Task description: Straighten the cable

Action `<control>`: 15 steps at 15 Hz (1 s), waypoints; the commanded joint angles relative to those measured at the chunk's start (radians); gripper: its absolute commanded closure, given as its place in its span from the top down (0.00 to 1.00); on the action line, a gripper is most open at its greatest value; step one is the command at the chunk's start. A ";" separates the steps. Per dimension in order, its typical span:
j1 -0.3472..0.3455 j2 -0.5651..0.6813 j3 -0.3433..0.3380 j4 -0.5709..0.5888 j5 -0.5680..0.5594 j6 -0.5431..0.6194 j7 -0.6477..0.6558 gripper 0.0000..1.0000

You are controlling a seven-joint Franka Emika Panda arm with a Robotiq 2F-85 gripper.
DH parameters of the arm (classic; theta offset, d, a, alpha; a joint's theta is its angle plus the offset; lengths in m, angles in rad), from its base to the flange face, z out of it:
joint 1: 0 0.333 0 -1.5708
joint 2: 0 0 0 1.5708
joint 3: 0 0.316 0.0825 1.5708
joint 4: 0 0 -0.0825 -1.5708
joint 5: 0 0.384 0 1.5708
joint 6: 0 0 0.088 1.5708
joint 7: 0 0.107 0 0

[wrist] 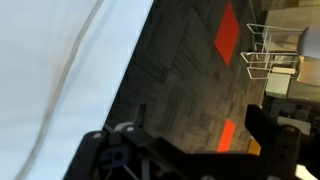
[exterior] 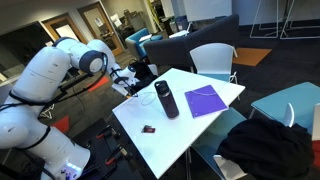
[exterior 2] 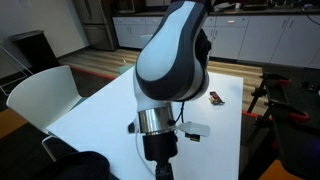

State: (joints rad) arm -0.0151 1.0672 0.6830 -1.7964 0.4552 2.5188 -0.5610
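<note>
A thin white cable runs lengthwise over the white table in the wrist view, slightly curved. In an exterior view it shows faintly as a line near the table's edge. My gripper is open and empty. Its two black fingers frame the dark carpet beyond the table's edge, to the side of the cable and not touching it. In an exterior view the gripper hovers at the table's far left corner. In the view from behind the arm, the fingers are out of frame.
A black bottle and a purple notebook stand on the table. A small dark object lies nearer the front and also shows in an exterior view. White chairs stand around the table.
</note>
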 commanded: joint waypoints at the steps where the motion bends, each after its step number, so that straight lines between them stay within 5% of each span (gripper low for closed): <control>1: 0.003 -0.101 -0.019 -0.080 -0.054 0.087 0.050 1.00; 7: 0.021 -0.276 -0.076 -0.215 -0.157 0.182 0.200 1.00; 15: 0.088 -0.584 -0.181 -0.413 -0.168 0.169 0.385 1.00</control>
State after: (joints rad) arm 0.0322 0.6235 0.5498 -2.1068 0.2867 2.6765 -0.2464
